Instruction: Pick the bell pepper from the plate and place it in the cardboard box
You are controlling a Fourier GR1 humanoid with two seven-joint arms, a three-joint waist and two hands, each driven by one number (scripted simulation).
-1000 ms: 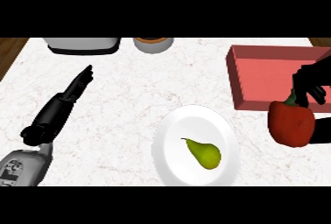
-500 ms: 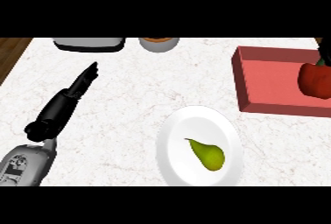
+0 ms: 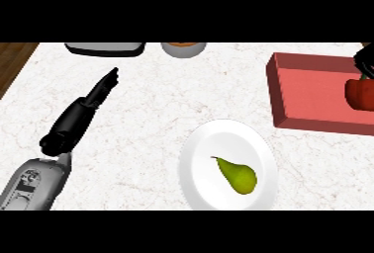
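- Surface (image 3: 146, 113) — pale marbled top, filling most of the head view; a strip of brown wood is seen at the upper left corner.
- Cardboard box (image 3: 306, 106) — shown as a red open tray at the right, running off the right edge; no lid or cover is seen over it.
- Plate (image 3: 219, 148) — white, lower centre, well apart from the box. A green pear (image 3: 237, 175) is left lying on it; no pepper is on it.
- Left hand (image 3: 80, 116) — laid out over the surface at the left, fingers straight and together, nothing held. It is judged to be resting.
- Bell pepper (image 3: 359, 94) — red, seen inside the box by its right side, partly cut by the frame edge. Whether it rests on the box floor or is hung just above cannot be told.
- Right hand (image 3: 365, 62) — only a dark sliver at the upper right edge, just above the pepper's stem; how far its fingers are spread cannot be told, nor whether the pepper is held.
- Progress, as judged: the pick is done and the pepper is in the box; only release and withdrawal may be left.
- Far edge: a silver-grey appliance (image 3: 102, 48) and a small bowl (image 3: 182, 48) — both well clear, nothing in the way.
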